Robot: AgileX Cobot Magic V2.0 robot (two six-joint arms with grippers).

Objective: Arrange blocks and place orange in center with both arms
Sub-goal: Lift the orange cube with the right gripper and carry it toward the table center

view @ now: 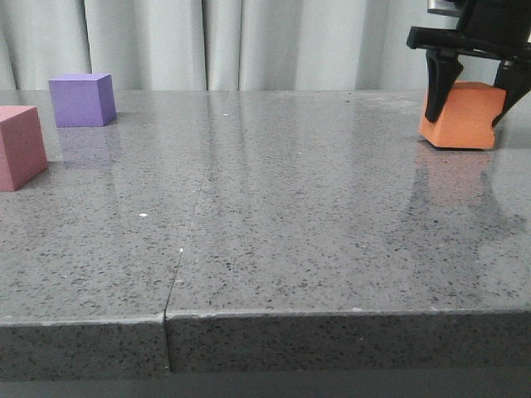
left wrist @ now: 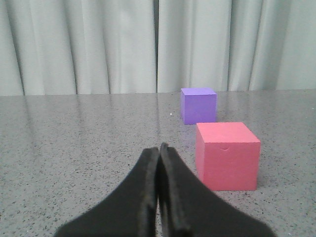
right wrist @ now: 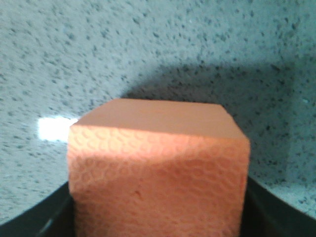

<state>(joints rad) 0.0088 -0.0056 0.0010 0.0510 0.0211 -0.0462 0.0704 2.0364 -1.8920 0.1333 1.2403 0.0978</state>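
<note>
The pink cube (view: 20,147) is sitting nearest the camera at the far left edge of the table (view: 274,215), with the purple cube (view: 81,99) just behind it and farther back. The left gripper (left wrist: 159,148), seen only in its wrist view, is resting with its fingers pressed together, holding nothing and pointing toward both, probably idling. The middle of the table is lying open for the centre slot. At the far right, the right gripper (view: 470,79) is clamping the orange cube (view: 465,114), tilted, seemingly for carrying it centreward.
</note>
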